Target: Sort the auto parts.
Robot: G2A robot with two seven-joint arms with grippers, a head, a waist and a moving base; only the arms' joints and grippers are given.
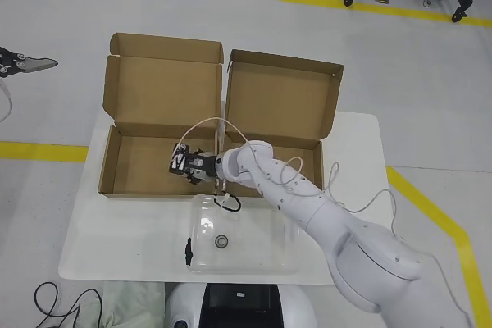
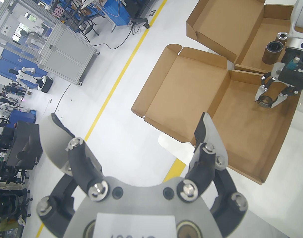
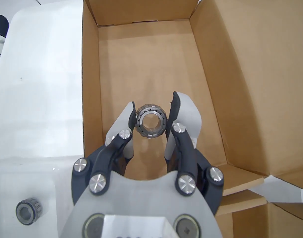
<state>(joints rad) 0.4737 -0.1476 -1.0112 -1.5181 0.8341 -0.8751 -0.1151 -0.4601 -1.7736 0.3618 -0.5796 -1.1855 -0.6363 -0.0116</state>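
Right wrist view shows the right gripper opening around a roller bearing, above the floor of the cardboard box, near its middle. The step looks like delivery. The next move calls for parting the fingers further. A second bearing lies in the clear tray just beside that box. The left gripper hangs wide open, well apart from the box.

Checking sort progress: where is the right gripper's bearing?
The bearing is between the right gripper's opening fingers, inside the top view's left cardboard box, near the clear tray.
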